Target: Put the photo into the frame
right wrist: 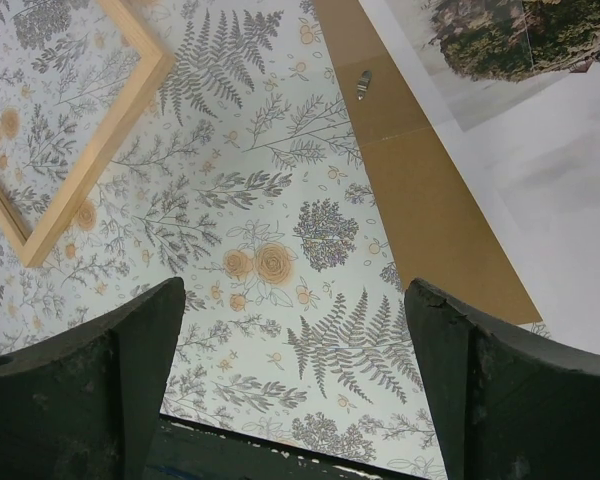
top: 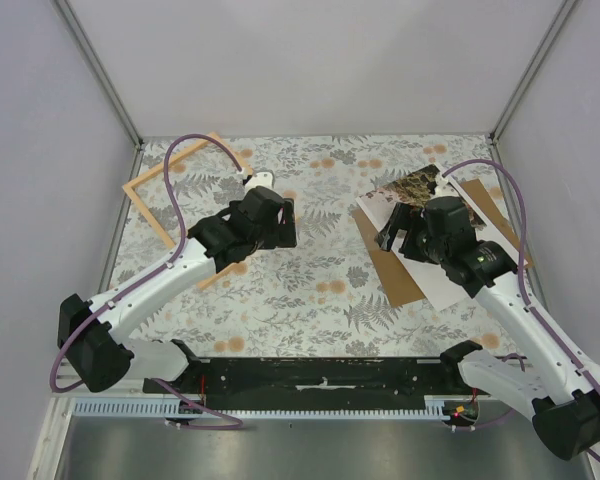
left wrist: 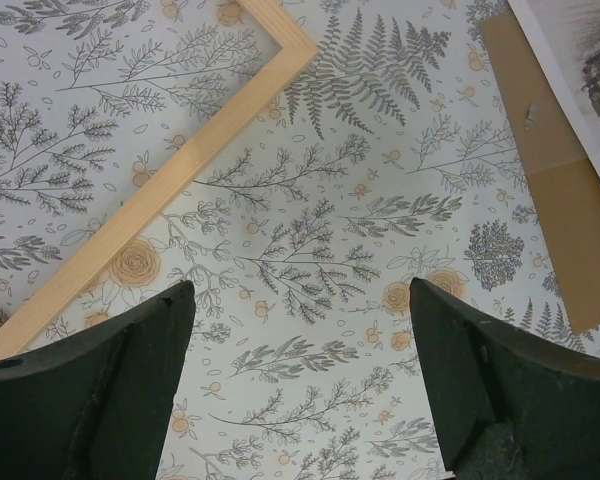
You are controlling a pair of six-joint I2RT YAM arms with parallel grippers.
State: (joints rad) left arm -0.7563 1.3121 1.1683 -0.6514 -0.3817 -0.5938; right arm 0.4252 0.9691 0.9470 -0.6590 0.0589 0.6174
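Two open, empty claws hang above the fern-patterned table (top: 310, 290) with the job not yet started: the photo (top: 412, 188) lies on the right side of the table, its dark wooded print face up at the far end, resting across a brown backing board (top: 392, 268). The right gripper (top: 398, 228), jaws spread wide and holding nothing, hangs just beside the photo's left edge. From the right wrist view, the photo (right wrist: 500, 40) sits ahead and to the right of that gripper (right wrist: 295, 290), beyond the backing board (right wrist: 430, 200), where a small metal clip (right wrist: 363, 82) shows. Whether the plain white sheet (right wrist: 580, 200) nearer the arm belongs to the print cannot be told. The frame (top: 170, 163) of pale wood lies well apart at the far left, beside the left gripper (top: 280, 222), which is just as wide open and empty; its wrist view shows the frame (left wrist: 180, 170) running diagonally ahead and to the left of the gripper (left wrist: 300, 288). Photo and frame both lie aslant, long sides running from far left toward near right. The right arm looks the nearer to the photo, and any carry would run leftward across the table.
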